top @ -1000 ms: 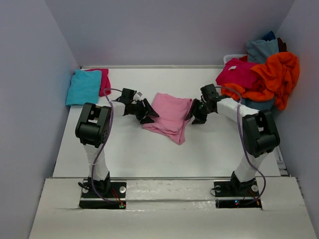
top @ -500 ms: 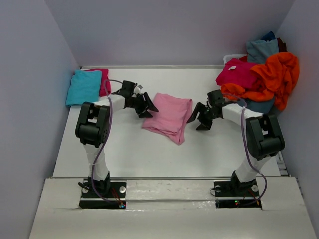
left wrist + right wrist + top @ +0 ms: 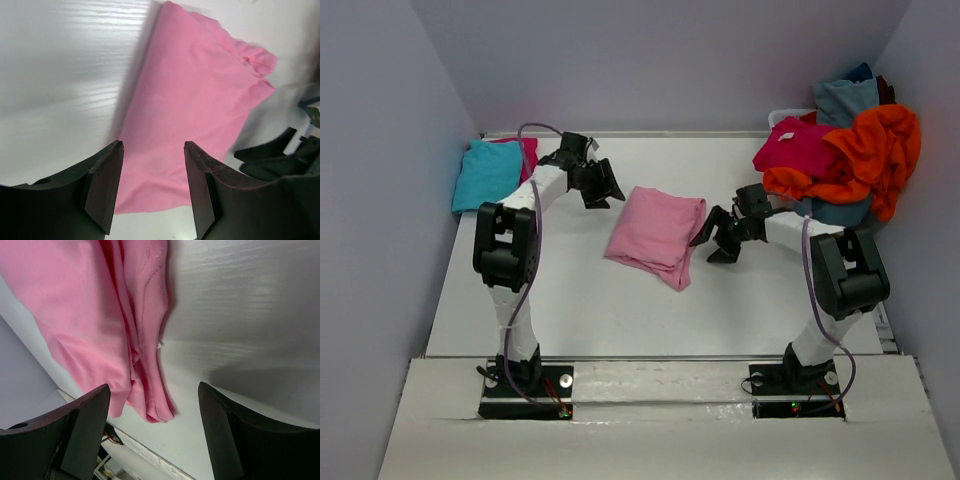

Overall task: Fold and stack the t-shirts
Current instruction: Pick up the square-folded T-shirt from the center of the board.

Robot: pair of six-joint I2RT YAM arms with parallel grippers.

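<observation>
Folded pink shirt (image 3: pixel 655 235) flat on the middle of the table (image 3: pixel 570 300), free of both grippers. Left gripper (image 3: pixel 603 187) near the shirt's far-left corner, fingers (image 3: pixel 102 190) moderately parted, nothing between them. Right gripper (image 3: pixel 712 243) just beside the shirt's right edge, fingers (image 3: pixel 85 430) spread wide, likewise empty, clear of the cloth. Turquoise shirt (image 3: pixel 488 173) folded at far left, lying over a magenta shirt (image 3: pixel 528 160). Unfolded heap (image 3: pixel 880 145) of orange, magenta and grey-blue shirts at far right.

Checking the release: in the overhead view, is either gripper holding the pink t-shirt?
No: the left gripper and right gripper both stand open beside the pink t-shirt, with nothing between their jaws.
</observation>
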